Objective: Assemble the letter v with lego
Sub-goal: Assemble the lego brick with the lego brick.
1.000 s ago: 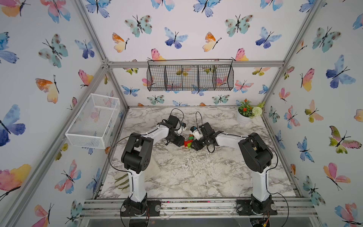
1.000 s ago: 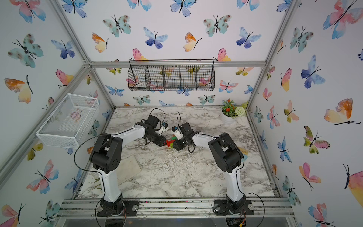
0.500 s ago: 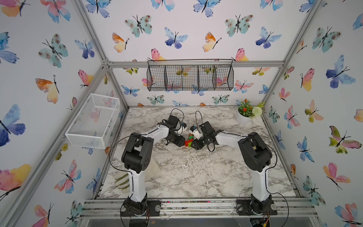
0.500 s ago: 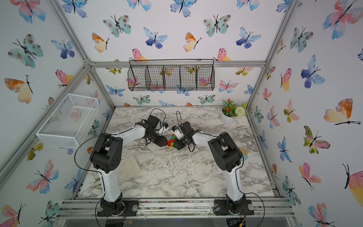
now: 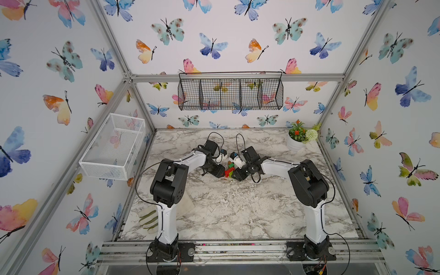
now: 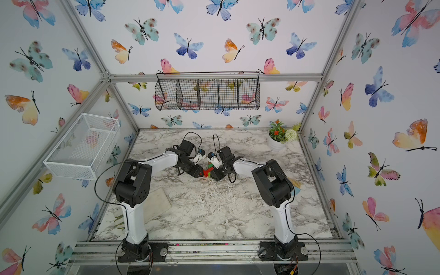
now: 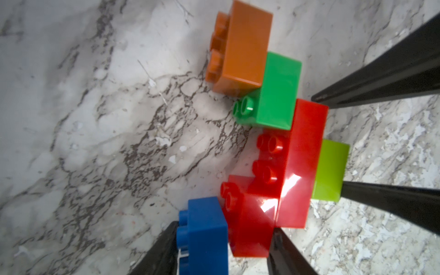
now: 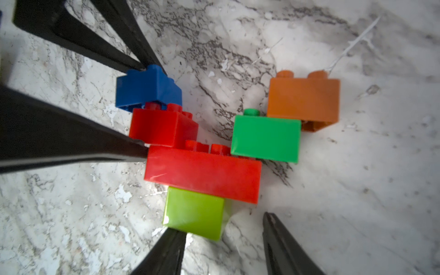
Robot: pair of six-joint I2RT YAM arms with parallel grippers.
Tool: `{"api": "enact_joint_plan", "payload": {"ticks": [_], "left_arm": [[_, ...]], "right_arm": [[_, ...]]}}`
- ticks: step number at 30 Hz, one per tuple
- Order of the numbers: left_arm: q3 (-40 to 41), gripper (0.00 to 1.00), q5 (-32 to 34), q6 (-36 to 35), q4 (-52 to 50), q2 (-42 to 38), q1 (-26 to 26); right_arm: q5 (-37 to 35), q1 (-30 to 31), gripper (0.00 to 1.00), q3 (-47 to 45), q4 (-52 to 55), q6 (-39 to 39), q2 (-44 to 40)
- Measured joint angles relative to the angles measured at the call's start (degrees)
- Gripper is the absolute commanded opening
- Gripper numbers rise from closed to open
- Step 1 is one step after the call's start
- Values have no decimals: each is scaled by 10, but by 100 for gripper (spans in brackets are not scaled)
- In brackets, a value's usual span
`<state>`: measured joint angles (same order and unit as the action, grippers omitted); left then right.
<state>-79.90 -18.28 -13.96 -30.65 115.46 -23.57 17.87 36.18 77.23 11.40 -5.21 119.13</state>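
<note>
Lying flat: multicolour V (image 8: 214, 171); left gripper (image 7: 225, 226) closing on blue brick (image 7: 204, 234); right gripper (image 8: 221, 223) agape, touching lime brick (image 8: 194, 212).

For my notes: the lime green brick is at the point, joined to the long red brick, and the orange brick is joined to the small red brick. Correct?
No: in the right wrist view the orange brick is joined to the green brick, not the small red brick. The lime green brick is at the point, joined to the long red brick.
</note>
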Motion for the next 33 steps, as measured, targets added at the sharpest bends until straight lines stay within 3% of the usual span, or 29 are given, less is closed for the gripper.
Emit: {"api": "enact_joint_plan", "payload": {"ticks": [21, 33], "left_arm": [[-4, 53, 6, -1, 0, 1, -2], [-12, 62, 11, 0, 1, 11, -5]], "right_arm": [[1, -3, 55, 1, -1, 0, 1], [1, -6, 55, 1, -3, 0, 1]]}}
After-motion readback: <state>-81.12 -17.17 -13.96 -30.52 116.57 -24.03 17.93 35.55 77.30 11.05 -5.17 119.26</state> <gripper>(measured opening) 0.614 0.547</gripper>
